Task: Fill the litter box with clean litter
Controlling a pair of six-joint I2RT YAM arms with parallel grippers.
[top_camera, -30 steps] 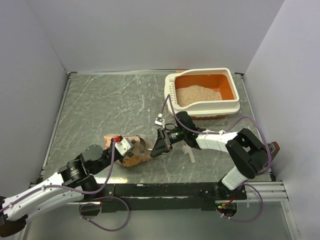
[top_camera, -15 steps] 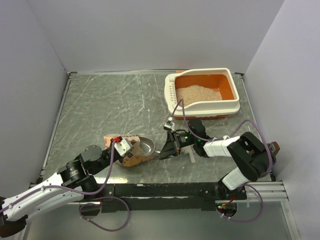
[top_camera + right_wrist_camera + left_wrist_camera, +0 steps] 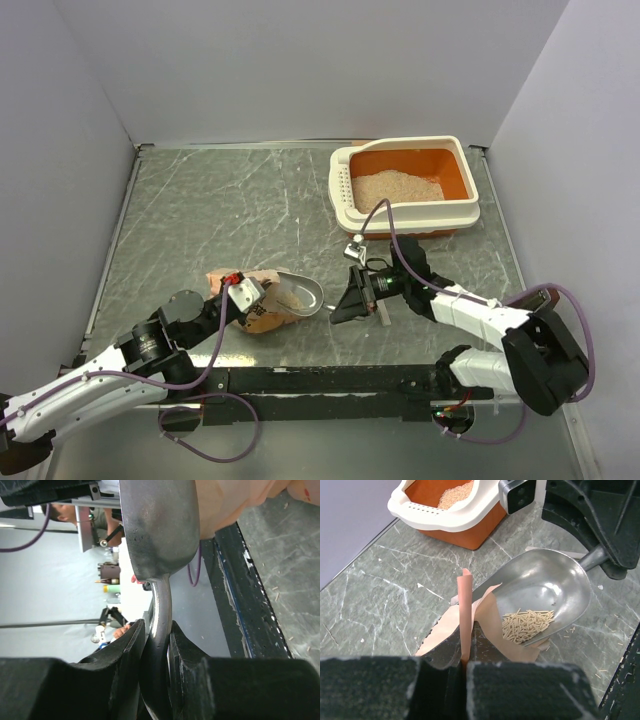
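- Between the fingers of the right hand [image 3: 156, 630] runs the thin handle of the scoop [image 3: 540, 587], pinched from both sides close to where it meets the bowl.
- That hand is held well above the bench [image 3: 220, 210], just right of the bag [image 3: 490, 622], with its fingers pointing toward the bag.
- Left hand [image 3: 252, 298]: its fingers are pressed together on the bag's upper edge, holding a strip of the tan paper upright. It reaches the bag from the left.
- Scoop's bowl sits at the bag's mouth, open side up, with the paper overlapping its rim.
- A small heap of litter [image 3: 527, 625], short pale beige sticks, lies in the bowl at the end nearest the bag. Most of the metal is bare.
- A few loose bits lie on the bench to the right of the bag.
- Box [image 3: 405, 211] stands well apart from the bag, beyond it and to its right, and neither hand touches it.
- Its orange basin holds a pale mound of litter on the side facing the bag, next to the perforated strip. The orange floor shows bare on the far side.
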